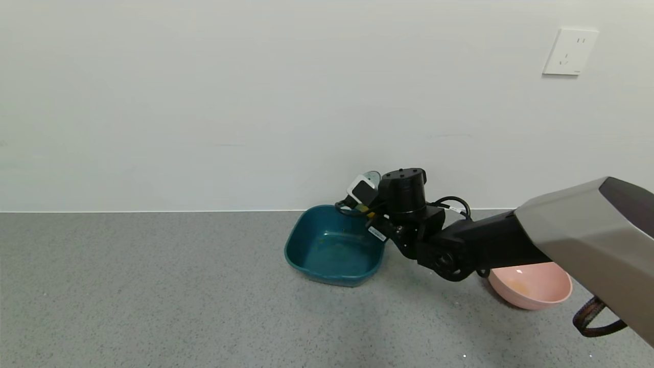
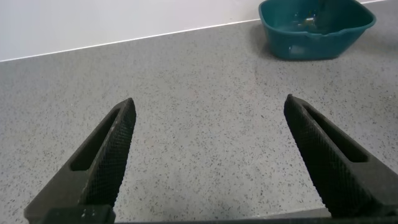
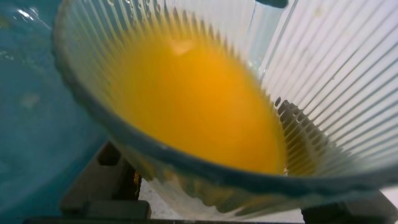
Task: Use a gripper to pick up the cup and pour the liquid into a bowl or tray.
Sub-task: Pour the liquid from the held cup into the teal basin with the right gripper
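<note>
The dark teal basin (image 1: 327, 250) stands on the grey counter near the wall, with a few small orange specks on its floor. My right gripper (image 1: 365, 209) is over the basin's far right corner, shut on the cup, of which a pale, clear piece and a yellow-green bit (image 1: 362, 208) show past the wrist. In the right wrist view the ribbed cup (image 3: 323, 56) fills the picture, tilted, with orange liquid (image 3: 193, 93) pooled towards its rim and the basin (image 3: 28, 124) below. My left gripper (image 2: 208, 109) is open and empty above bare counter; the basin (image 2: 311, 31) lies far ahead of it.
A round pink bowl (image 1: 531, 286) sits on the counter to the right of the basin, partly under my right arm. The white wall rises just behind the basin, with a socket (image 1: 569, 51) high on the right.
</note>
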### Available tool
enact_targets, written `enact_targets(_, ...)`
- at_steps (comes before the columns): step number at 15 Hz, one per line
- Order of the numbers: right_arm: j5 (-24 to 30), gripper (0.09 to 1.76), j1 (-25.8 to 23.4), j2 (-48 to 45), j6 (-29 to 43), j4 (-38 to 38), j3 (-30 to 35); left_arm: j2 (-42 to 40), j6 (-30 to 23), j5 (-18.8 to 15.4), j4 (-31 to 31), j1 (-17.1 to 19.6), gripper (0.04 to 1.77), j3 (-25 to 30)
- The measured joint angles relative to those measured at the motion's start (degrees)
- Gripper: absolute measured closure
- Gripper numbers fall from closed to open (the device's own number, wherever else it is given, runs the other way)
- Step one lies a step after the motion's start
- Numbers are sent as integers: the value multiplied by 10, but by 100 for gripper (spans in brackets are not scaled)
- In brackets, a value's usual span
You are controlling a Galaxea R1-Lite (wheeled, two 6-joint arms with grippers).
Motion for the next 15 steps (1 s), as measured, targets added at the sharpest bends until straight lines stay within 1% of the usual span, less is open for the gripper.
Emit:
enact_targets(8,-1,49,-3,1,-103,1,-1,0,0,0,0,0,9,0)
enact_targets(15,-17,49,0,7,-158,0,0,0,0,0,0,0,9,0)
